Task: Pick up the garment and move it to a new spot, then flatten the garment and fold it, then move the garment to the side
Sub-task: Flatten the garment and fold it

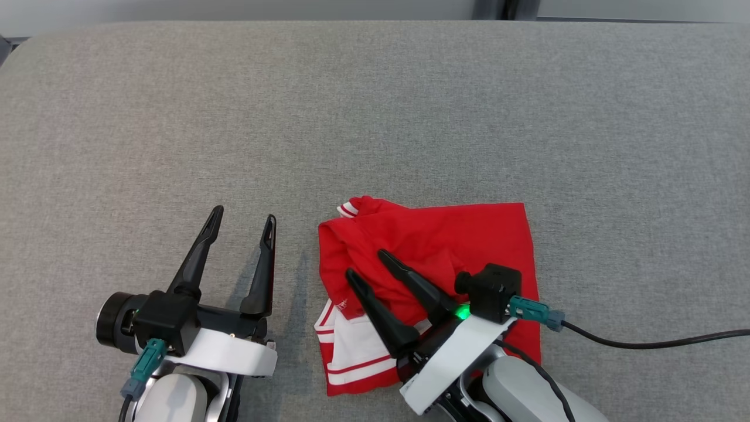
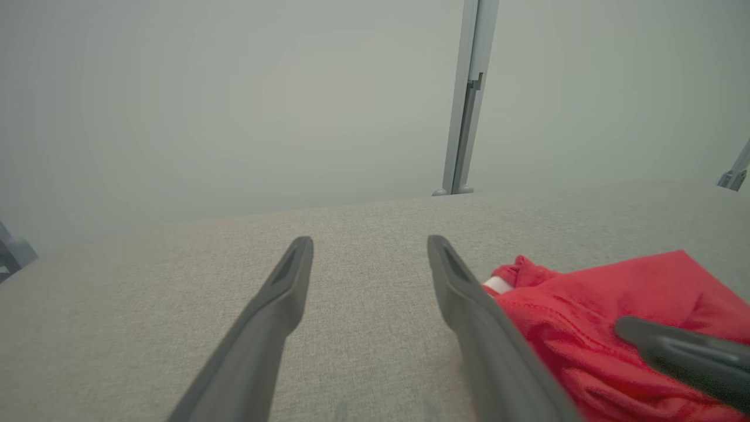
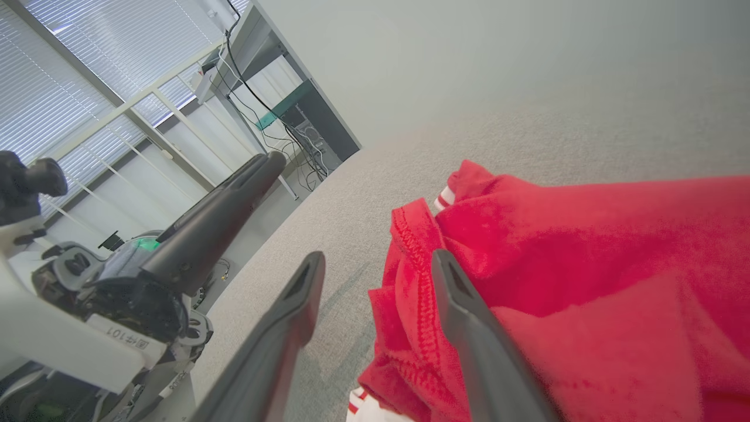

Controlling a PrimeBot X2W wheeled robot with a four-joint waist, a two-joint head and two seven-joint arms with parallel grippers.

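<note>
Red garment (image 1: 457, 234) with white striped trim lies bunched on the grey cloth surface (image 1: 375, 105). I read "101" on a label (image 3: 120, 333) on the left gripper (image 1: 244, 215); the garment's small white print is illegible. Left gripper: fingers spread wide, empty, just beside the garment. Right gripper (image 1: 367, 263): fingers apart over the garment's left edge, clamping nothing.

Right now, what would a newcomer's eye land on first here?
The red garment with white striped trim, lying bunched on the gray fabric surface, lower centre in the head view. The right jaws stand parted over its left part. The left jaws, wide open, sit above bare surface just to its left.
</note>
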